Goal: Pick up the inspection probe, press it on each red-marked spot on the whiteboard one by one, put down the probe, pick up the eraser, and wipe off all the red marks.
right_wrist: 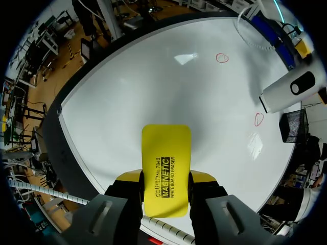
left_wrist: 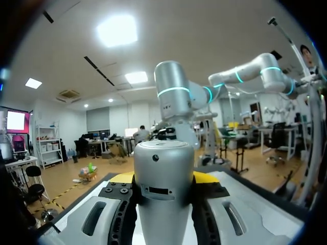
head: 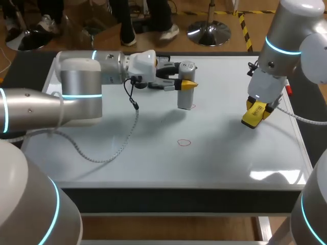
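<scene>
On whiteboard [head: 153,158], red circle [head: 184,142] (probe [head: 186,87] upright)

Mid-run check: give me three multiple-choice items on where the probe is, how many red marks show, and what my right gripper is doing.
1. Where is the probe?
A) lying flat
B) upright between the left gripper's fingers
C) off the table

2. How many red marks does the right wrist view show?
A) none
B) two
C) five

3. The right gripper is:
A) open, empty
B) shut on a cloth
C) shut on the eraser

Answers:
1 B: the probe stands on end on the whiteboard, gripped from both sides.
2 B: a second circle lies farther along the board.
3 C: both fingers clamp the yellow eraser.
</scene>
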You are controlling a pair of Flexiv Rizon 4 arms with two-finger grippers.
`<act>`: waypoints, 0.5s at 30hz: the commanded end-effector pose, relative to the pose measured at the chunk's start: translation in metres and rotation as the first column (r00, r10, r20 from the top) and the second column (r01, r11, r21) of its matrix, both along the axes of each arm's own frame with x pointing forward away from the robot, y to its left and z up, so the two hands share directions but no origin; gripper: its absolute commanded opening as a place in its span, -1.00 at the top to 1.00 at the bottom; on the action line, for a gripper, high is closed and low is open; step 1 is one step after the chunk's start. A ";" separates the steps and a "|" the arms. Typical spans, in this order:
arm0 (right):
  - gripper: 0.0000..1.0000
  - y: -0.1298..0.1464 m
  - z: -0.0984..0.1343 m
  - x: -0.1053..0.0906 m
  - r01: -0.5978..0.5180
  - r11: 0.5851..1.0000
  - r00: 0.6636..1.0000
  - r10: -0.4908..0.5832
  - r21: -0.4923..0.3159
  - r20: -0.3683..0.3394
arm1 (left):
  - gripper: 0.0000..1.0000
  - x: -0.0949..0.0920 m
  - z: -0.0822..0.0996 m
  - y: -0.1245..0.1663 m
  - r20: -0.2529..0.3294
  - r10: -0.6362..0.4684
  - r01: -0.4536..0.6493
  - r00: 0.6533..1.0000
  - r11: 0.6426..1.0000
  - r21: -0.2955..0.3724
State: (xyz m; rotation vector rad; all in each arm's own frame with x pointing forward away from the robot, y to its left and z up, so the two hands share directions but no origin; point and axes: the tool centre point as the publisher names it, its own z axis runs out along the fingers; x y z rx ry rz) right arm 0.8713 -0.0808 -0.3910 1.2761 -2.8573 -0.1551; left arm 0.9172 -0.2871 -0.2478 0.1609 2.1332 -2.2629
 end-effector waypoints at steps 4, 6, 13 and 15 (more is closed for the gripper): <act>1.00 0.000 0.001 0.000 -0.001 1.000 1.000 0.001 -0.004 -0.001 | 1.00 0.010 -0.008 -0.009 -0.004 -0.012 0.012 1.000 1.000 -0.013; 1.00 0.000 0.001 0.000 -0.001 1.000 1.000 0.001 -0.004 -0.001 | 1.00 0.012 -0.010 -0.010 -0.003 -0.015 0.015 1.000 1.000 -0.013; 1.00 0.000 0.001 0.000 -0.001 1.000 1.000 0.001 -0.004 -0.001 | 1.00 0.018 -0.014 -0.015 0.002 -0.032 0.032 0.999 0.999 -0.025; 1.00 0.000 0.001 0.000 -0.001 1.000 1.000 0.001 -0.004 -0.001 | 1.00 0.021 -0.015 -0.016 0.001 -0.032 0.032 0.999 0.999 -0.023</act>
